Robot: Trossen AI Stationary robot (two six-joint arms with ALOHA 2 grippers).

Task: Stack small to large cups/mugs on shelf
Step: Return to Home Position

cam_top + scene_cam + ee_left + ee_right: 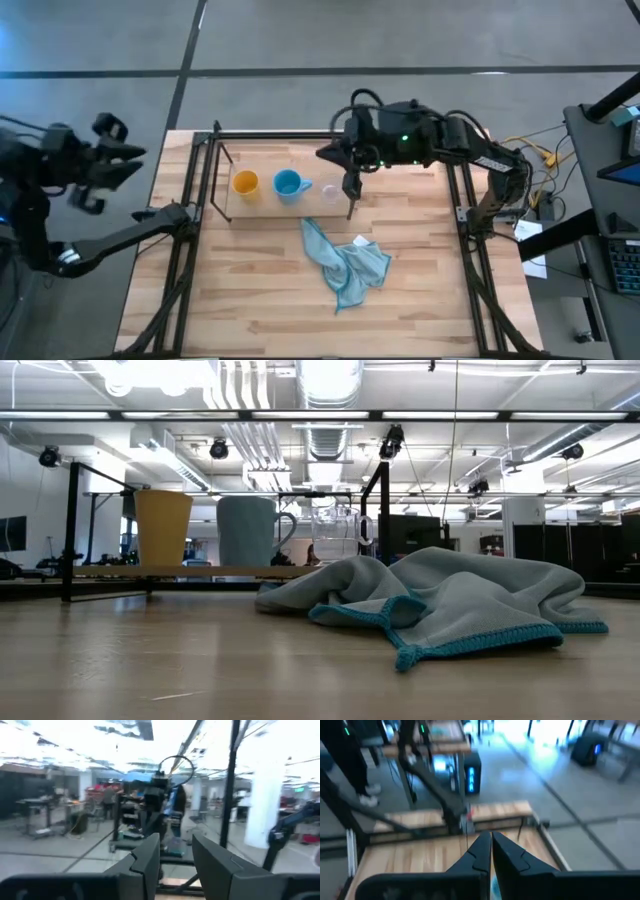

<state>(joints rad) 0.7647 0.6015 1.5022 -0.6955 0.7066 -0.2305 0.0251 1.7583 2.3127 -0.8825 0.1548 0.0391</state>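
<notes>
Three cups stand upright on their bases in a row on the shelf board (pixel 270 208): a yellow-orange cup (pixel 245 183), a light blue mug (pixel 288 184) with a handle, and a small clear glass cup (pixel 329 192). The low view shows the yellow-orange cup (pixel 163 528), the light blue mug (pixel 250 530) and the clear glass cup (pixel 340 530) on the shelf board (pixel 190 571). My right gripper (pixel 322 153) is shut and empty, raised above the shelf's far right part. My left gripper (pixel 135 160) stands open with nothing between its fingers, off the table's left edge.
A crumpled light blue cloth (pixel 345 262) lies on the tabletop just near of the shelf, and fills the low view's middle as the cloth (pixel 440 605). The shelf's black upright rod (pixel 350 195) stands beside the glass cup. Black frame rails (pixel 465 200) run along both table sides.
</notes>
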